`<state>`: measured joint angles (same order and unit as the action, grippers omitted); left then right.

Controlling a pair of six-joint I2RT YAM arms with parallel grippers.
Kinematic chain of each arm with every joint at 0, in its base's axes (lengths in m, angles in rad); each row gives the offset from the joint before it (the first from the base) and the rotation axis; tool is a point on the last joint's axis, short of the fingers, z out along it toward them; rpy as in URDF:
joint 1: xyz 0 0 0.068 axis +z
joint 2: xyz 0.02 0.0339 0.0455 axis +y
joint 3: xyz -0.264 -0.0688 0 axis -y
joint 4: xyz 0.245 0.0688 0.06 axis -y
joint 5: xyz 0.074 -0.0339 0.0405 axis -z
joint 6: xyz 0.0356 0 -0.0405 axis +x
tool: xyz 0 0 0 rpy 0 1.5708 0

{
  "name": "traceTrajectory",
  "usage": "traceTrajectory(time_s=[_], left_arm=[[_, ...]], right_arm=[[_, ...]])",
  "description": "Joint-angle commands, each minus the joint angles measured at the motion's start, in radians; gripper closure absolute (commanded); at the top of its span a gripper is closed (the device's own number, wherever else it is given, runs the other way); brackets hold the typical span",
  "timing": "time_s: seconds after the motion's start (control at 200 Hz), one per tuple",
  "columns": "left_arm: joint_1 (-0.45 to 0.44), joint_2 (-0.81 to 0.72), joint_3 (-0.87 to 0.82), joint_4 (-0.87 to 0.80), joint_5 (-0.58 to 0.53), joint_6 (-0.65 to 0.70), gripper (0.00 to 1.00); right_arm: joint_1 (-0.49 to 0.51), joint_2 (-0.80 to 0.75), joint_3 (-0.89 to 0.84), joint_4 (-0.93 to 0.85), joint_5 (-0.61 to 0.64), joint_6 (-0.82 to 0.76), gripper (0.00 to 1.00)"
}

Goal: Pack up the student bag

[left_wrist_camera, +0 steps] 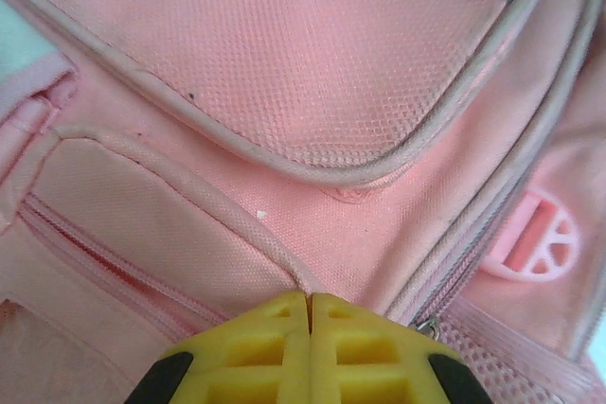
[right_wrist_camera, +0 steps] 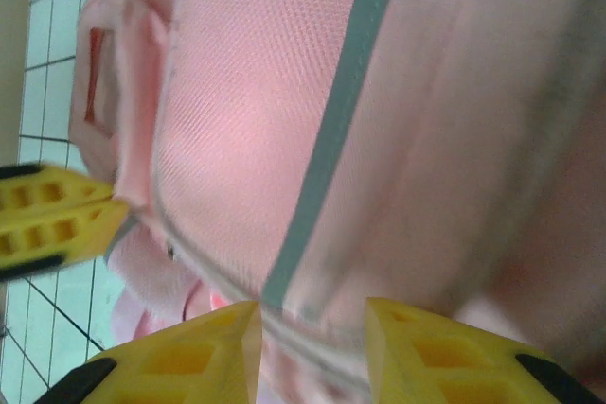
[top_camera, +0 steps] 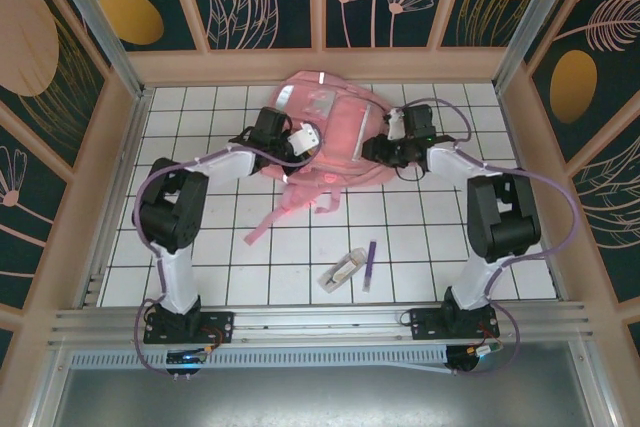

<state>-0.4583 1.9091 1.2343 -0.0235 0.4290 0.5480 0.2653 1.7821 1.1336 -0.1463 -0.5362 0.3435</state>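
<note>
The student bag (top_camera: 335, 122), a soft pink backpack, lies flat at the back middle of the tiled table. My left gripper (top_camera: 303, 137) sits on its left side. In the left wrist view the yellow fingers meet at their tips (left_wrist_camera: 310, 295), shut on a piped seam of the student bag (left_wrist_camera: 331, 73), just left of a metal zipper pull (left_wrist_camera: 429, 326). My right gripper (top_camera: 385, 150) is at the bag's right side. In the right wrist view its jaws stand apart (right_wrist_camera: 311, 319), with the piped edge of the student bag (right_wrist_camera: 256, 92) running between them.
A purple pen (top_camera: 369, 265) and a small clear-and-white item (top_camera: 342, 270) lie on the tiles near the front middle. A loose pink strap (top_camera: 275, 215) trails from the bag toward the front. Wooden walls enclose the table. A pink plastic buckle (left_wrist_camera: 540, 238) sits beside the zipper.
</note>
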Motion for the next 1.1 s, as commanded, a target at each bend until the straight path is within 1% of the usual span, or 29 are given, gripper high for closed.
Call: traceTrajectory(time_s=[0.0,0.09,0.195,0.245,0.275,0.335,0.36,0.385,0.43,0.485,0.515,0.56,0.631,0.651,0.666,0.671,0.676,0.681,0.691,0.696,0.716,0.751,0.811,0.901,0.961,1.001,1.026,1.051,1.096], left_arm=[[-0.029,-0.111,-0.109,0.012,0.258,-0.164,1.00],[-0.034,-0.142,-0.153,-0.043,0.289,-0.150,1.00],[-0.034,-0.174,-0.120,-0.132,0.334,-0.132,1.00],[-0.034,-0.182,-0.091,-0.163,0.400,-0.118,1.00],[-0.034,-0.180,-0.063,-0.190,0.434,-0.107,0.98],[-0.034,-0.177,-0.018,-0.214,0.437,-0.094,0.94],[-0.033,-0.182,-0.014,-0.219,0.412,-0.066,0.91],[-0.034,-0.188,-0.019,-0.214,0.371,-0.037,0.84],[-0.034,-0.211,-0.046,-0.187,0.249,-0.006,0.71],[-0.034,-0.225,-0.078,-0.187,0.111,0.049,0.66],[-0.034,-0.225,-0.082,-0.218,0.070,0.071,0.64],[-0.036,-0.226,-0.081,-0.276,0.048,0.090,0.61],[-0.056,-0.249,-0.127,-0.298,0.058,0.069,0.56],[-0.069,-0.265,-0.156,-0.280,0.052,0.061,0.54],[-0.081,-0.277,-0.182,-0.263,0.041,0.052,0.50],[-0.084,-0.281,-0.191,-0.256,0.034,0.049,0.49],[-0.090,-0.285,-0.198,-0.256,0.027,0.047,0.44],[-0.096,-0.290,-0.209,-0.238,0.021,0.042,0.44],[-0.107,-0.299,-0.225,-0.224,0.004,0.035,0.40],[-0.112,-0.304,-0.233,-0.224,-0.005,0.031,0.36],[-0.135,-0.319,-0.267,-0.189,-0.044,0.012,0.31],[-0.165,-0.339,-0.327,-0.132,-0.103,-0.028,0.26],[-0.180,-0.344,-0.379,-0.067,-0.155,-0.111,0.23],[-0.180,-0.299,-0.389,-0.012,-0.327,-0.226,0.26],[-0.180,-0.254,-0.379,0.020,-0.462,-0.285,0.35],[-0.180,-0.229,-0.366,0.021,-0.498,-0.290,0.47],[-0.178,-0.210,-0.354,0.018,-0.503,-0.294,0.60],[-0.179,-0.202,-0.341,0.010,-0.490,-0.294,0.71],[-0.179,-0.202,-0.319,-0.016,-0.437,-0.288,0.87]], right_arm=[[-0.012,0.112,0.033,0.067,0.005,0.090,0.67],[-0.007,0.217,0.110,0.112,-0.003,0.123,0.68],[0.006,0.304,0.174,0.113,0.059,0.109,0.68],[0.007,0.327,0.183,0.119,0.042,0.111,0.67],[0.007,0.333,0.183,0.131,0.018,0.109,0.67],[0.008,0.324,0.178,0.143,-0.019,0.102,0.66],[0.009,0.313,0.175,0.143,-0.021,0.093,0.66],[0.009,0.294,0.170,0.139,-0.016,0.082,0.65],[0.009,0.255,0.157,0.129,0.008,0.066,0.65],[0.008,0.199,0.135,0.110,0.030,0.046,0.64],[0.007,0.167,0.123,0.095,0.039,0.038,0.64],[0.008,0.121,0.101,0.072,0.053,0.031,0.63],[0.007,0.055,0.061,0.043,0.059,0.012,0.63],[0.009,0.035,0.049,0.035,0.059,0.006,0.63],[0.010,0.023,0.039,0.032,0.059,0.002,0.63],[0.011,0.018,0.035,0.031,0.058,0.000,0.63],[0.011,0.013,0.032,0.029,0.058,-0.001,0.63],[0.012,0.009,0.028,0.028,0.058,-0.003,0.63],[0.013,0.000,0.022,0.026,0.059,-0.006,0.63],[0.013,-0.003,0.019,0.026,0.059,-0.008,0.63],[0.016,-0.020,0.004,0.023,0.060,-0.012,0.62],[0.022,-0.049,-0.021,0.024,0.065,-0.022,0.62],[0.046,-0.103,-0.067,0.040,0.098,-0.042,0.61],[0.097,-0.176,-0.150,0.113,0.138,-0.105,0.59],[0.128,-0.208,-0.218,0.197,0.110,-0.149,0.59],[0.146,-0.214,-0.262,0.257,0.062,-0.183,0.59],[0.159,-0.213,-0.280,0.283,0.032,-0.207,0.59],[0.174,-0.206,-0.291,0.298,0.015,-0.240,0.59],[0.201,-0.183,-0.296,0.297,-0.004,-0.302,0.59]])
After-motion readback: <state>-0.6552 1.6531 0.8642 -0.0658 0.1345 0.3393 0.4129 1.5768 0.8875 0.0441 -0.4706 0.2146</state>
